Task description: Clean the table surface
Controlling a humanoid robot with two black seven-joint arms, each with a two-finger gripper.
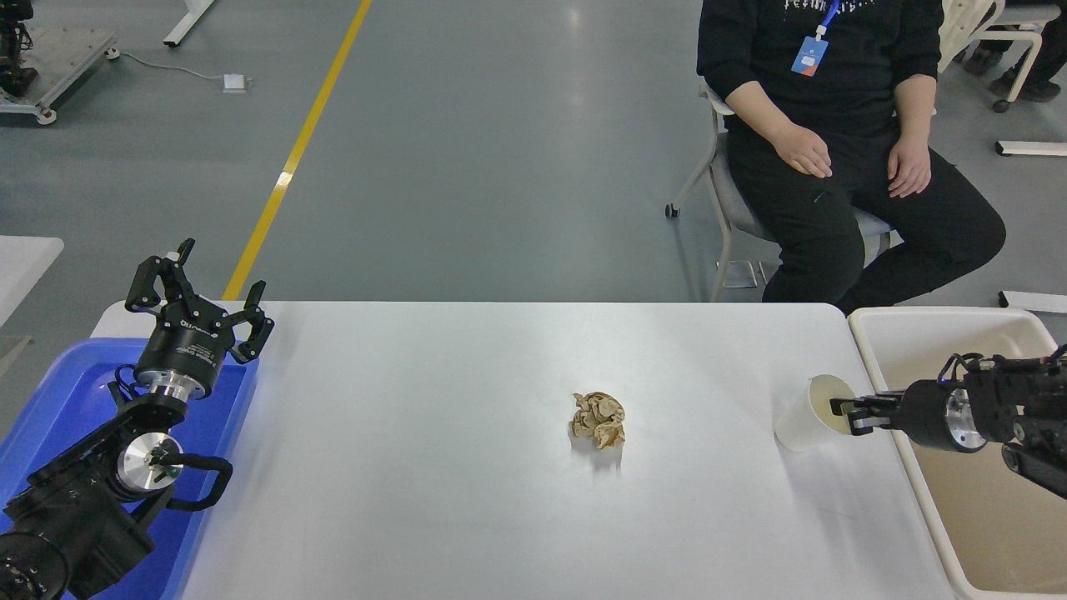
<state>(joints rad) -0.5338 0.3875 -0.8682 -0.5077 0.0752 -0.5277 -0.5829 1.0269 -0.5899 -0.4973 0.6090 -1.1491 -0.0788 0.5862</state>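
Note:
The white table surface point(433, 467) fills the middle of the head view. A crumpled brown paper ball point(598, 420) lies near its centre. A white paper cup point(804, 415) leans at the table's right edge, its mouth turned to the right. My right gripper point(840, 408) comes in from the right over the beige tub and is shut on the cup's rim. My left gripper point(198, 293) is parked open over the blue tray at the lower left.
A blue plastic tray point(58, 400) sits at the table's left end under the left arm. A beige rectangular tub point(884, 329) stands against the table's right edge. A person point(842, 125) in black sits on a chair beyond the far right corner.

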